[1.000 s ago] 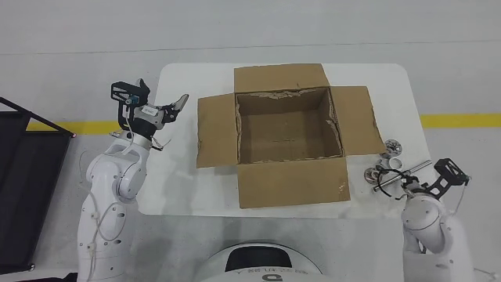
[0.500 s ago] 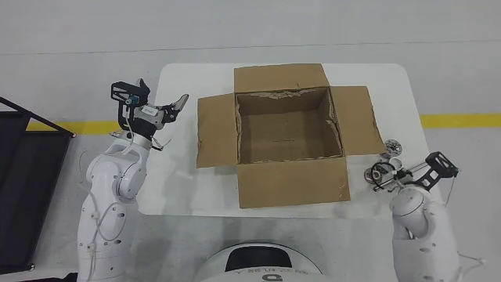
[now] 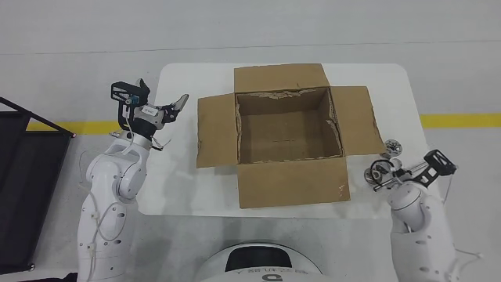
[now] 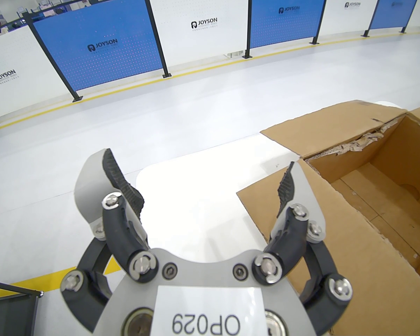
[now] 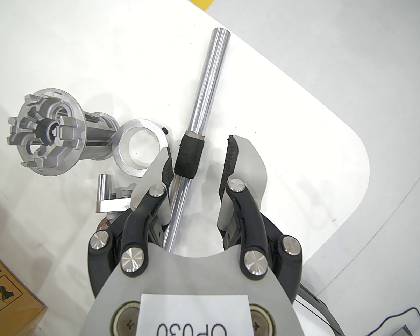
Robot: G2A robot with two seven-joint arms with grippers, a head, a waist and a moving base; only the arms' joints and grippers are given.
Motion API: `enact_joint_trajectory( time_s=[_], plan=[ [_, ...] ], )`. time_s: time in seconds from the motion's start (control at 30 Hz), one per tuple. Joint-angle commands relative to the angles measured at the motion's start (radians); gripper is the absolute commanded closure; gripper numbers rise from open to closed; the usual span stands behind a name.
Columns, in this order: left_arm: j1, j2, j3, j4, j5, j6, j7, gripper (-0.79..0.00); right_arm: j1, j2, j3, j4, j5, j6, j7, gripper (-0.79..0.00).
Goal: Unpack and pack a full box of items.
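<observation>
Chrome rod (image 5: 205, 82) between the jaws of the open right gripper (image 5: 200, 150), against one jaw.

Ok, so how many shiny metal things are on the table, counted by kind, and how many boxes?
Cardboard box: 1
Steel rod: 1
Metal ring: 1
Flanged metal hub: 1
Small metal bracket: 1
Total: 5 in plain sight

White arms (image 3: 117, 180), silver claw (image 4: 199, 160) plates, black linkages (image 4: 122, 225), bright screws (image 4: 142, 265), ribbed black pads (image 4: 124, 180), white labels (image 4: 204, 316).
</observation>
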Motion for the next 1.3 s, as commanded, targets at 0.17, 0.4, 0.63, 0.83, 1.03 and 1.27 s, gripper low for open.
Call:
enact_joint_trajectory(
  time_s=[0.17,0.4,0.63,0.83,1.03,1.27],
  plan=[
    [0.0,0.0,0.0,0.0,0.0,0.0,0.0,-0.785,0.025,-0.001,-0.01,0.025,-0.023,0.02,0.003,-0.274],
    [0.0,0.0,0.0,0.0,0.0,0.0,0.0,-0.785,0.047,-0.001,-0.016,0.047,-0.046,0.029,0.007,-0.24],
    [0.0,0.0,0.0,0.0,0.0,0.0,0.0,-0.785,0.084,-0.001,-0.025,0.088,-0.079,0.039,0.021,-0.215],
    [0.0,0.0,0.0,0.0,0.0,0.0,0.0,-0.785,0.104,0.001,-0.029,0.111,-0.105,0.035,0.038,0.0],
    [0.0,0.0,0.0,0.0,0.0,0.0,0.0,-0.785,0.076,0.003,0.016,0.079,-0.071,-0.009,0.044,0.0],
    [0.0,0.0,0.0,0.0,0.0,0.0,0.0,-0.785,-0.027,0.002,0.145,-0.038,0.132,-0.151,0.031,0.0]
  ],
)
